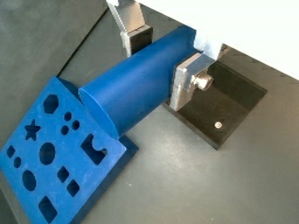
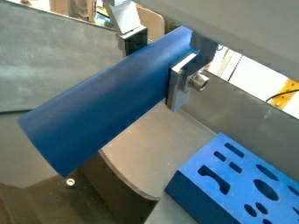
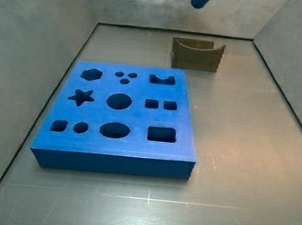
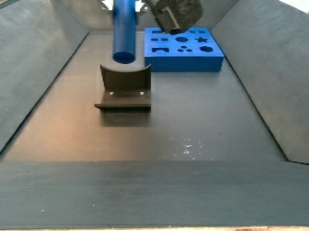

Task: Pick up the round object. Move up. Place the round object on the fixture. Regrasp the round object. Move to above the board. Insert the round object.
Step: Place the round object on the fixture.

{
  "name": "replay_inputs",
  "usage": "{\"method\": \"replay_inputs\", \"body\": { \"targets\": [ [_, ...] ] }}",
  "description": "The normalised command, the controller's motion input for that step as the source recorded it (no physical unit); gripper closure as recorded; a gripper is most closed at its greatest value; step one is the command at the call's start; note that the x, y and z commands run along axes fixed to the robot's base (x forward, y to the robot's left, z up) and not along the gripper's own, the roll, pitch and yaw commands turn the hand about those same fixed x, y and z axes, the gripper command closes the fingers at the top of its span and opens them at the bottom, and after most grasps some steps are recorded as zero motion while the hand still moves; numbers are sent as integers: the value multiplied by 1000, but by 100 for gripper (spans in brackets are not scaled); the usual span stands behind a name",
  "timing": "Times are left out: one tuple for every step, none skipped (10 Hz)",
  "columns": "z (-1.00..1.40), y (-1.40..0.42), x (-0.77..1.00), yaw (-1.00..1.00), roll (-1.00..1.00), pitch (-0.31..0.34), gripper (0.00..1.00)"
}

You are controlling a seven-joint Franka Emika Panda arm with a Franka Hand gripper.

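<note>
smooth blue peg [image 1: 138, 80] – gripper [image 1: 163, 58] clamped, above fixture [image 4: 125, 87]

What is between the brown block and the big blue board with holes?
Nothing: in a side view bare grey floor separates the fixture from the board. The gripper holds the round object higher up.

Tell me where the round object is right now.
The round object is held between the gripper fingers, raised directly above the fixture in a side view, apart from the board.
</note>
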Motion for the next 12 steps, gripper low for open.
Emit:
{"method": "replay_inputs", "body": {
  "targets": [
    [-1000,133,131,-24,-1000,249,100],
    [-1000,138,149,-114,-992,274,100],
    [-1000,135,159,-157,-838,258,100],
    [-1000,140,167,-205,-623,196,100],
    [-1000,142,169,-223,-511,163,100],
    [-1000,139,177,-232,-345,115,100],
    [-1000,131,189,-232,-203,50,100],
    [-817,111,159,-216,-174,6,100],
    [-663,167,107,-187,-113,-53,100],
    [-649,177,97,-180,-109,-58,100],
    [-649,177,97,-180,-109,-58,100],
    [-642,192,97,-175,-112,-66,100]
  ]
}}
